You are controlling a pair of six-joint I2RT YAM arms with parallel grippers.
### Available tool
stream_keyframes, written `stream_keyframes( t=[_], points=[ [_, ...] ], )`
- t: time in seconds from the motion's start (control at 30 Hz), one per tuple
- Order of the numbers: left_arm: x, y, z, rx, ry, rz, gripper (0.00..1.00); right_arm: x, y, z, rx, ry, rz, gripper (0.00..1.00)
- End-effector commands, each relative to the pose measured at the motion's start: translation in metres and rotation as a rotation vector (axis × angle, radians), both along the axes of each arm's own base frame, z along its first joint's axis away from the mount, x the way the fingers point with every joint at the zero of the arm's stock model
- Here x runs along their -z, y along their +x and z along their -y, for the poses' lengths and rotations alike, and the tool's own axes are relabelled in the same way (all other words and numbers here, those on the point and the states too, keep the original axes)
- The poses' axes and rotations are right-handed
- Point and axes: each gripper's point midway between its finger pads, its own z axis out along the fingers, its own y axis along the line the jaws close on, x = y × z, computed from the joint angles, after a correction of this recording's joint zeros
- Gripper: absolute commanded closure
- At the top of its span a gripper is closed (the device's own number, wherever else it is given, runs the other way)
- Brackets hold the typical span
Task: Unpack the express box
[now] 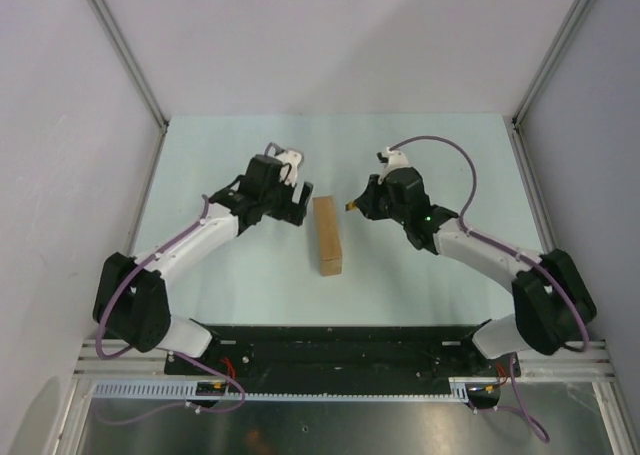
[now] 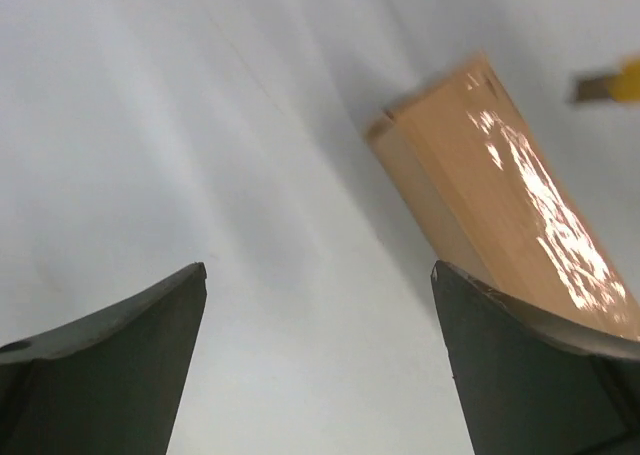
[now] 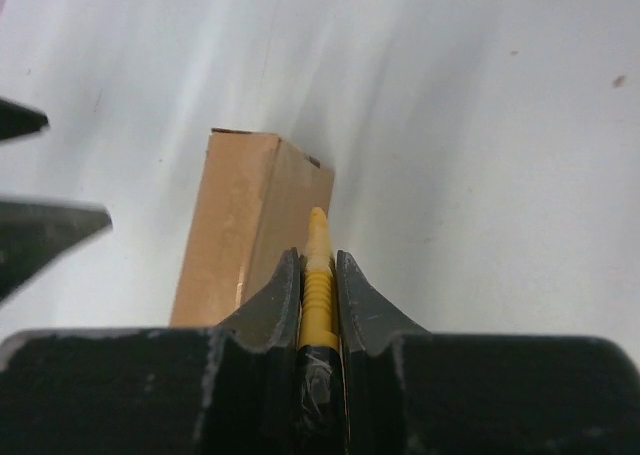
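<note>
The box [image 1: 328, 235] lies flat in the middle of the worktop [image 1: 430, 285], between both hands. The left hand [image 1: 297, 205] is just beside its far end, fingers spread. The right hand [image 1: 362, 203] pinches a yellow knife [image 3: 316, 265], whose tip is near that same end

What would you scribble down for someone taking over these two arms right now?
Left gripper: open, empty, just left of the box.
Right gripper: shut on the knife, its tip near the box's far end.
Box: lies flat on the table between the arms and looks closed.
Done: knife in hand.
Left: cut the box open and unpack it.
</note>
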Motion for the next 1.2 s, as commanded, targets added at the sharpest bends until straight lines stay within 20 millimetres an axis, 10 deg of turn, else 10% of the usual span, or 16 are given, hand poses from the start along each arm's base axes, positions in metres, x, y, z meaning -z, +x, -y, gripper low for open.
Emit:
stream_keyframes(
  t=[0.0, 0.17, 0.4, 0.53, 0.73, 1.17],
  points=[
    [-0.101, 0.059, -0.027, -0.189, 0.057, 0.328, 0.0, -0.067, -0.009, 0.025, 0.06, -0.029, 0.132, 1.0],
    [-0.142, 0.084, 0.001, -0.104, -0.021, 0.4, 0.0, -0.093, -0.059, 0.025, -0.011, -0.106, 0.197, 1.0],
    [-0.129, 0.096, 0.069, 0.103, -0.241, 0.254, 0.0, -0.094, -0.14, -0.034, -0.245, -0.154, 0.271, 1.0],
    [-0.116, 0.088, 0.111, 0.237, -0.366, 0.136, 0.23, -0.072, -0.156, -0.068, -0.291, -0.189, 0.274, 1.0],
    [-0.081, 0.061, 0.15, 0.397, -0.378, 0.039, 0.35, -0.033, -0.143, -0.094, -0.236, -0.22, 0.241, 1.0],
    [0.025, 0.019, 0.127, 0.406, -0.261, -0.173, 0.41, 0.0, -0.126, -0.057, -0.051, -0.341, 0.159, 1.0]
  ],
)
